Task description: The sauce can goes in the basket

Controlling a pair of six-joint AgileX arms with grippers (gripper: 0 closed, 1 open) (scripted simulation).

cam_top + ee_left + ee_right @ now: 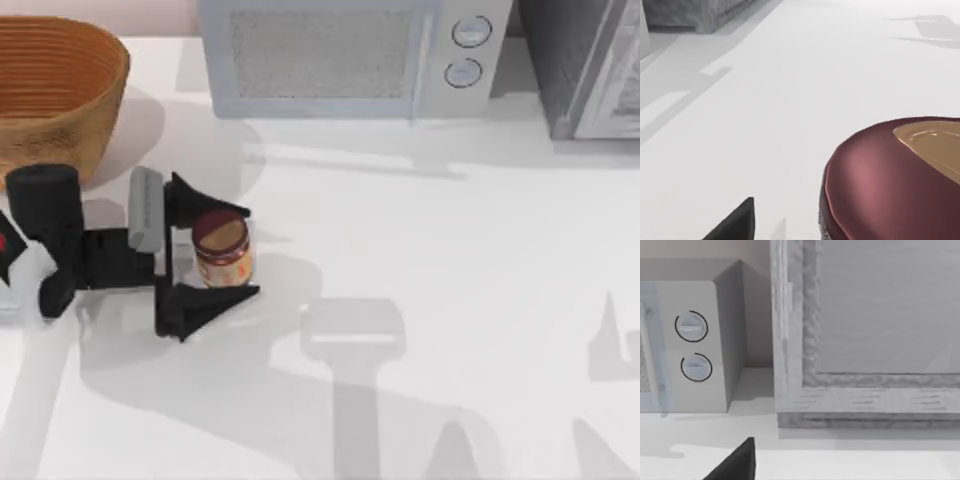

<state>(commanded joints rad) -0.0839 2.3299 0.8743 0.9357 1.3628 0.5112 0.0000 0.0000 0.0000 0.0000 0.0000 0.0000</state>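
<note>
The left hand (215, 252) lies low over the white worktop (450, 250) with its fingers spread apart on either side of the upright sauce can (222, 247), which stands between them untouched by either, while the basket (55, 90) sits behind the hand's wrist, well apart.

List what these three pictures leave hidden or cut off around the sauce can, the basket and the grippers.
- Sauce can: in the left wrist view its label is cut off by the edge; whether the left gripper touches it is unclear in the top view.
- Basket: cut off by the top view's left edge.
- Right gripper: one dark fingertip at the right wrist view's edge; its opening cannot be judged.
</note>
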